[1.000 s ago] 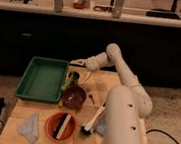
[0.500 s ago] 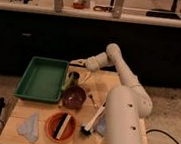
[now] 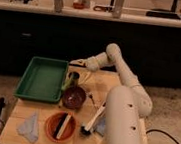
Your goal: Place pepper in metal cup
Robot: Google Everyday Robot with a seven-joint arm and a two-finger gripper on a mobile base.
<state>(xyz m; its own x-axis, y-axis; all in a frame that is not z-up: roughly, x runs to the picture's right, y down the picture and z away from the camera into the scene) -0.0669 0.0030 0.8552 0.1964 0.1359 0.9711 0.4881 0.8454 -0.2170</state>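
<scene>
The metal cup is a small dark shiny cylinder standing on the wooden table, just right of the green tray. My gripper is at the table's far edge, just behind and slightly above the cup, reaching in from the right. A dim yellowish-green sliver lies against the cup's left side, by the tray's edge; it may be the pepper, but I cannot tell for sure. I cannot see whether anything is in the gripper.
A green tray sits at the left. A dark maroon bowl stands right in front of the cup. An orange bowl holding a pale block, a light blue cloth and a white-handled brush lie nearer the front. My white arm covers the right side.
</scene>
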